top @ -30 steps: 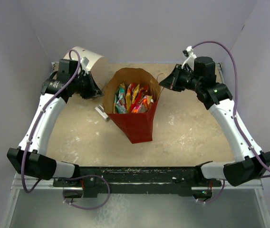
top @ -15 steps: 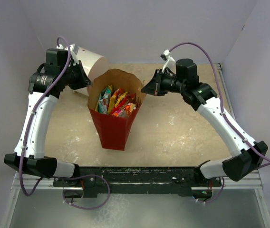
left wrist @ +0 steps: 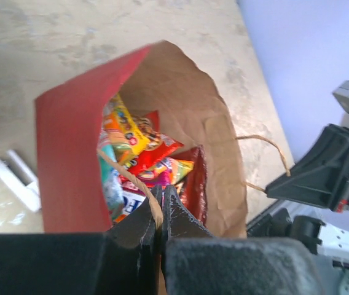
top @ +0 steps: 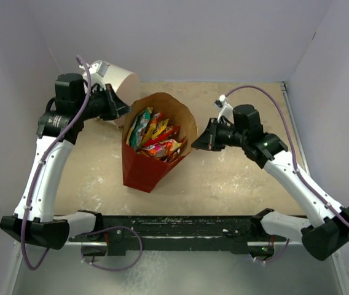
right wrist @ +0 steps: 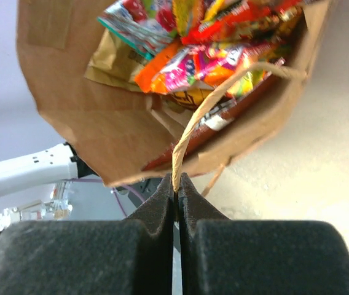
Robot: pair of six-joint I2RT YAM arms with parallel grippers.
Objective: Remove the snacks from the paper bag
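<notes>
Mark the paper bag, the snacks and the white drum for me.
paper bag (top: 139, 173): top view, red outer front wall.
snacks (top: 153, 136): top view, middle of the packet pile inside the bag.
white drum (top: 124, 82): top view, curved side wall.

Beige tbl (top: 242, 178), pale lilac walls (top: 193, 37)

No legible print on the snacks (right wrist: 187, 67)

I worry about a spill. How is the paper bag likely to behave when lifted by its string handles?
Likely floppy: the paper bag has a wavy rim. It leans, held only by thin string handles, so it may swing or tip. The snacks sit near the mouth, so some could slide out.
</notes>
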